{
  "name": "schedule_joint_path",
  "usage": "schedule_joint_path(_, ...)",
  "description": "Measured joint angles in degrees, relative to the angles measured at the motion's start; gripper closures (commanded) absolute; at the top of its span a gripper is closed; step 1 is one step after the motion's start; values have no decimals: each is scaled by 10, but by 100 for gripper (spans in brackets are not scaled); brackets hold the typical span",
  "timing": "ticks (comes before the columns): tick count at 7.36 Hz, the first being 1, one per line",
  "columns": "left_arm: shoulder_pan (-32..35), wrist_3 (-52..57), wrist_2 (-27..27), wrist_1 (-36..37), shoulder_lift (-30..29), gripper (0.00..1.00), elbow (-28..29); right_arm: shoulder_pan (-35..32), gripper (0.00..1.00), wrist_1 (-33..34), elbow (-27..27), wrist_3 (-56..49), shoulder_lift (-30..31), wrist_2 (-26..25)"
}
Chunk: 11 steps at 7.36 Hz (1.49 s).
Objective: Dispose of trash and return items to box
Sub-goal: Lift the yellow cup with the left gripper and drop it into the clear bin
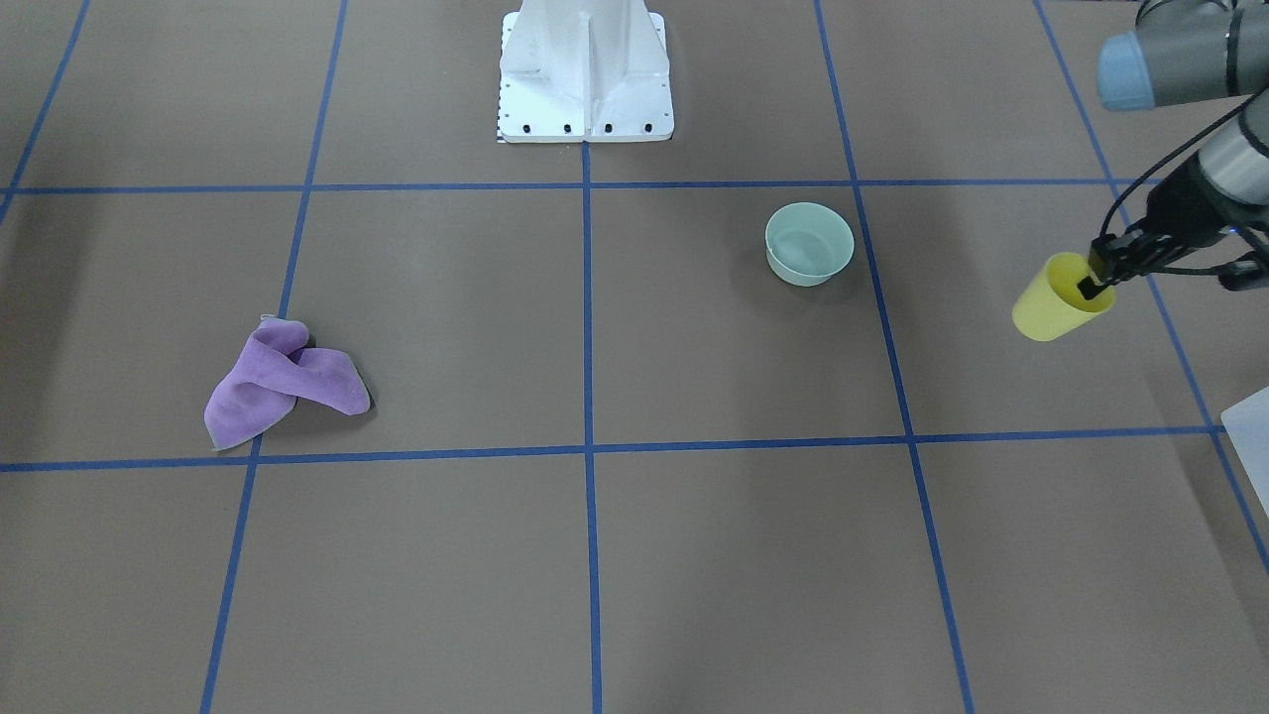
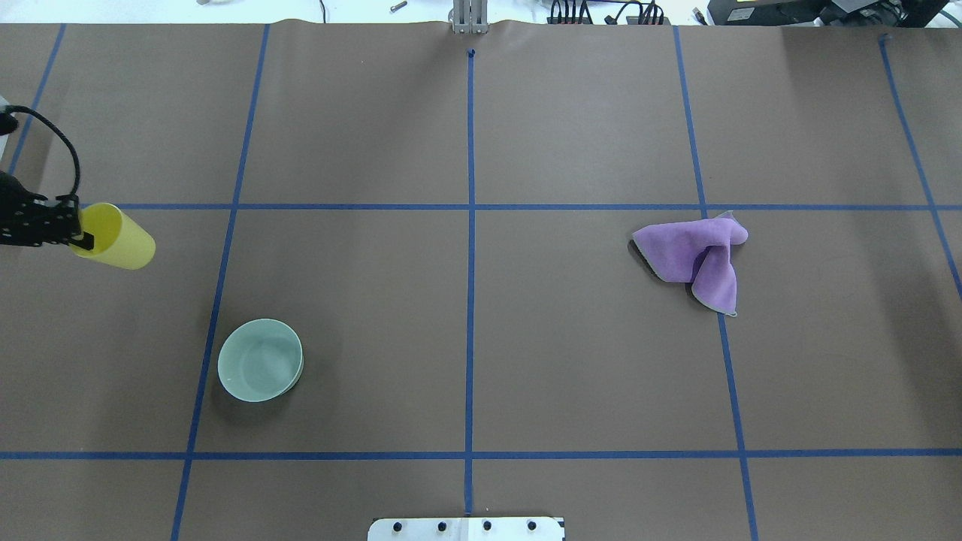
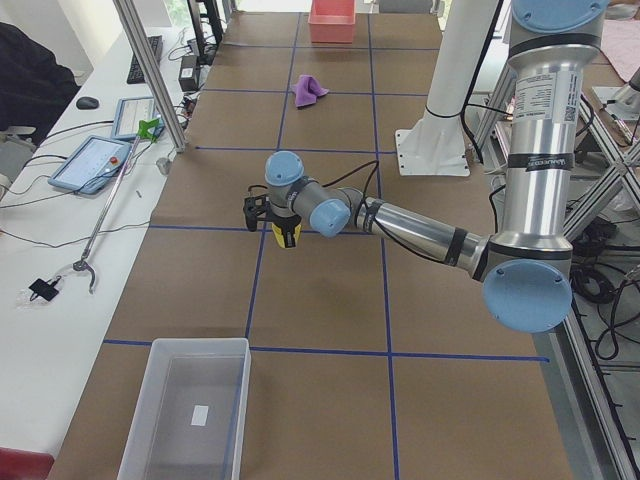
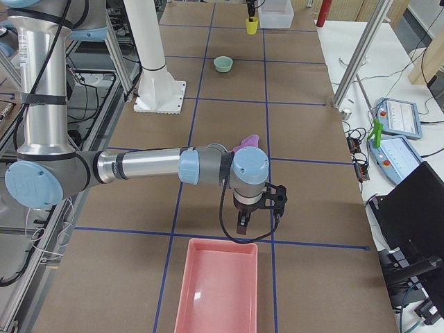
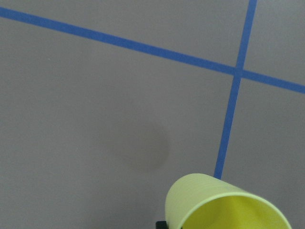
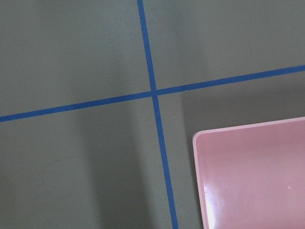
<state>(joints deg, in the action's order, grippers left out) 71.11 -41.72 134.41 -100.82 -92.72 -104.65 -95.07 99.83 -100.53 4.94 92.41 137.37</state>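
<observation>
- The box has a white label on its floor, too small to read.
- The left fingers pinch the cup by its rim, one finger inside and one outside. The cup is tilted and off the bench.
- The bowl stands upright, well apart from the left fingers, toward the bench's middle.
- The box lies past the left fingers, at the bench's end.
- The right fingers hover near a pink bin; whether they are open or closed cannot be told.
</observation>
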Motion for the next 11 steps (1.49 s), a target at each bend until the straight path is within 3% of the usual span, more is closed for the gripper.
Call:
schedule_joint_path(2,110,213,3,94,-74,100,96,3,0,-1,0,1,0,0)
schedule_joint_path(5,225,389,6,103,-174,100,298,6,0,-1,0,1,-2,2)
schedule_joint_path(8,251,414,21,-44,-234,100,516,10,0,-1,-3,2,-4,2)
schedule_joint_path(11,229,397,26,-87,-239,100,580,13,0,-1,-4,2,-5,2)
